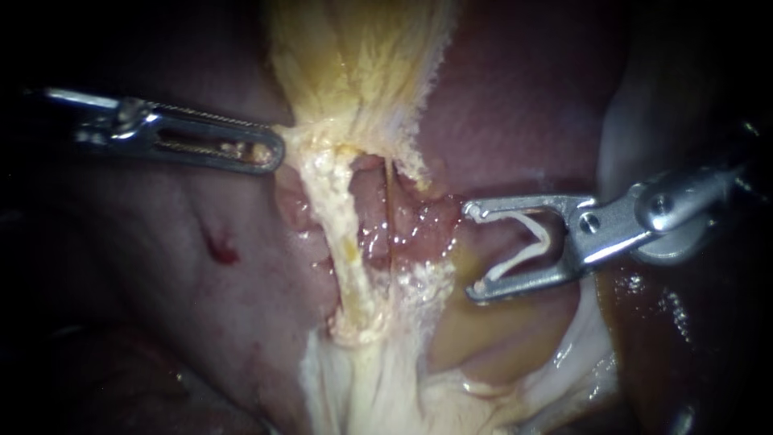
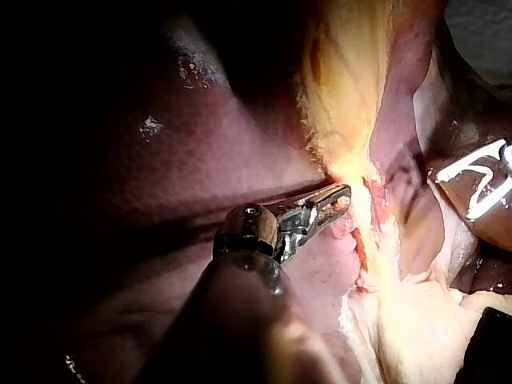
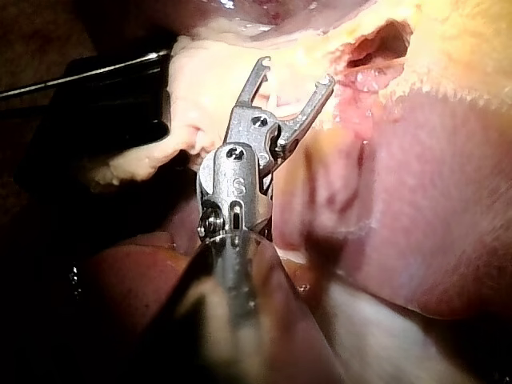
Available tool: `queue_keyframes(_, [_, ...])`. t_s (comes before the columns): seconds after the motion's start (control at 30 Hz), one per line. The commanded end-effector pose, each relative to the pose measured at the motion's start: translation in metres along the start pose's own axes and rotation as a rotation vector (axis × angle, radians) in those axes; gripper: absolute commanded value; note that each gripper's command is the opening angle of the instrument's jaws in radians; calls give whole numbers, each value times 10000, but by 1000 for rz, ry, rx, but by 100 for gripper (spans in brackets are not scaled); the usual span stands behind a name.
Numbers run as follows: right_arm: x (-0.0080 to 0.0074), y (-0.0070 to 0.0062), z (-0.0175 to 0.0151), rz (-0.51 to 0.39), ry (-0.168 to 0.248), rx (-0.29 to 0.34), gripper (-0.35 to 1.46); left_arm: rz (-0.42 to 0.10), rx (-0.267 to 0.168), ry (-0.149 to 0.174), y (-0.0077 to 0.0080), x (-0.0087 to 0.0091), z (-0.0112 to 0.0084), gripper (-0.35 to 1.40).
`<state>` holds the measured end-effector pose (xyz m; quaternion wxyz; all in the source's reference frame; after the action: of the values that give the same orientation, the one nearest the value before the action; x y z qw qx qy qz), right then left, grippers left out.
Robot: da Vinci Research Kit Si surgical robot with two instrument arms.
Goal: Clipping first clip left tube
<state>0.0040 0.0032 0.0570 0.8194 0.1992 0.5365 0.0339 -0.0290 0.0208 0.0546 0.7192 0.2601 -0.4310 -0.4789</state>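
Slender steel left instrument [image 1: 276, 153] lies level, jaws clamped on pale yellow fatty tissue [image 1: 338, 137]. Steel right instrument [image 1: 471, 250], jaws spread, cradles a white V-shaped clip [image 1: 547, 243], clearest by endoscope.

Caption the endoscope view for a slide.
Right instrument holds a white clip in its jaws, short of the left tube; left instrument grips pale tissue.

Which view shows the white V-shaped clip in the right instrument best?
Endoscope view: the white V-shaped clip shows whole, side-on, in the right instrument. Left wrist view cuts it at the edge; right wrist view barely separates it from pale tissue.
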Motion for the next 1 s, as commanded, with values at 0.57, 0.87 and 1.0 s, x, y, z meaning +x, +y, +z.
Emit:
queue_keyframes(0.57, [5, 5, 21, 8, -2, -7, 50, -5, -1, -14, -10, -2, 4, -35])
queue_keyframes(0.87, [1, 12, 49, 48, -4, -11, 50, -5, -2, -15, -11, -2, 6, -35])
queue_keyframes(1.0, [-6, 14, 64, 68, -3, -1, 50, -6, -6, -17, -11, -3, 8, -35])
